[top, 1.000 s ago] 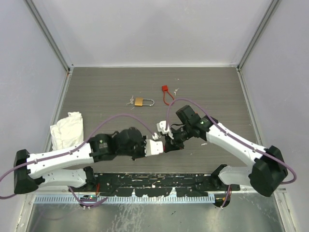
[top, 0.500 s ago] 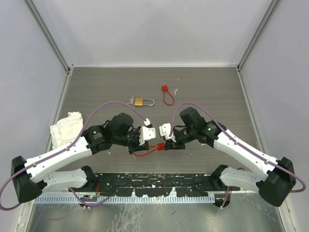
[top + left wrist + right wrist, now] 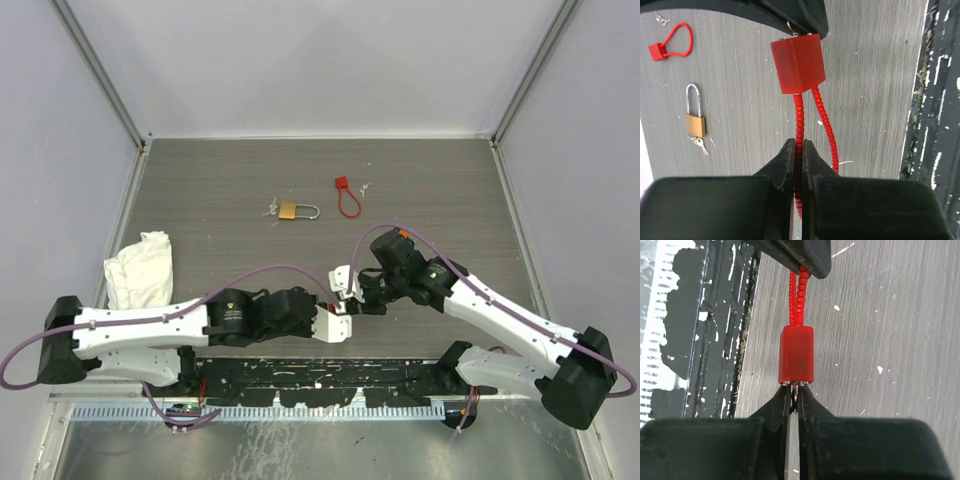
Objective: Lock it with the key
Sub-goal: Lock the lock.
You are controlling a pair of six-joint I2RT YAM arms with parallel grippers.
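Observation:
A red cable lock hangs between my two grippers above the table's near edge. Its square red body [image 3: 798, 65] [image 3: 796, 354] sits just past the right gripper's tips. My right gripper [image 3: 795, 390] [image 3: 346, 291] is shut on the key [image 3: 795, 396], a thin dark and silver sliver that enters the underside of the body. My left gripper [image 3: 799, 145] [image 3: 336, 326] is shut on one strand of the ribbed red cable [image 3: 799, 112]. The other strand curves past its right finger.
A brass padlock [image 3: 288, 211] [image 3: 696, 125] lies further back with small keys [image 3: 700, 145] beside it. A second red cable lock [image 3: 345, 196] [image 3: 669, 46] lies to its right. A crumpled white cloth [image 3: 140, 268] lies at the left edge. A black strip [image 3: 320, 380] runs along the near edge.
The left arm has turned in place, close beside the right gripper. The red lock, stretched out between the grippers half a second ago, is now tucked between them.

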